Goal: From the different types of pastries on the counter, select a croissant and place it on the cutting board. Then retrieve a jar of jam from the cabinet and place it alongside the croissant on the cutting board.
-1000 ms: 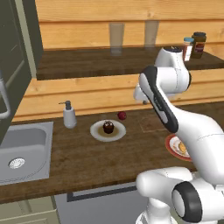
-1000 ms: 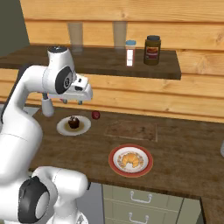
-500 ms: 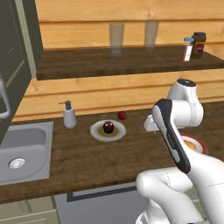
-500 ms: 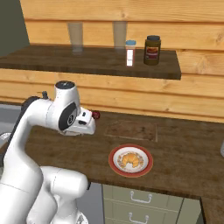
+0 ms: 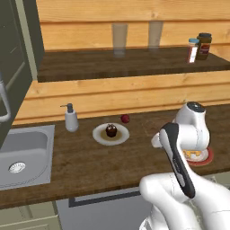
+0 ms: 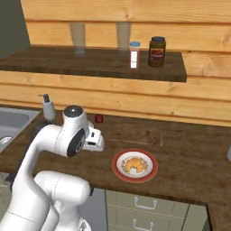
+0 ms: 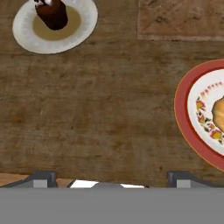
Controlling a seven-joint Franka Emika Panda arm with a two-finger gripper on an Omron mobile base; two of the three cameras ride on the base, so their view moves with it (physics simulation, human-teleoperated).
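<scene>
The croissant (image 6: 134, 165) lies on a red-rimmed plate (image 6: 151, 170) near the front edge of the tabletop (image 6: 189, 153), just in front of the cutting board (image 6: 135, 133), which is bare. Judging by its look, it is light, soft and flaky: it should crush or shed under a hard squeeze and could skid on the smooth plate if nudged from one side. The sensible hold is across its thick middle, pads either side of the belly, not on the thin curled ends, and with no more pressure than lifts it. The hand (image 7: 111, 178) hangs over bare tabletop between the two plates, its fingertips (image 7: 43, 178) spread wide and holding nothing; in the hand view the plate rim sits off to one edge, so the hand is not yet over the croissant. The other pastry, a dark cupcake (image 5: 111, 130) on a white plate (image 5: 99, 136), sits further towards the sink (image 5: 24, 152), with a small red fruit (image 5: 125, 118) and a soap bottle (image 5: 70, 118) behind it. The jam jar (image 6: 157, 52) stands on the open shelf (image 6: 90, 63) beside a small shaker (image 6: 134, 54); it would be rigid, heavier and smooth-sided, best gripped round the body below the lid. Its label shows red and yellow, but no writing is readable on it or anywhere else.
</scene>
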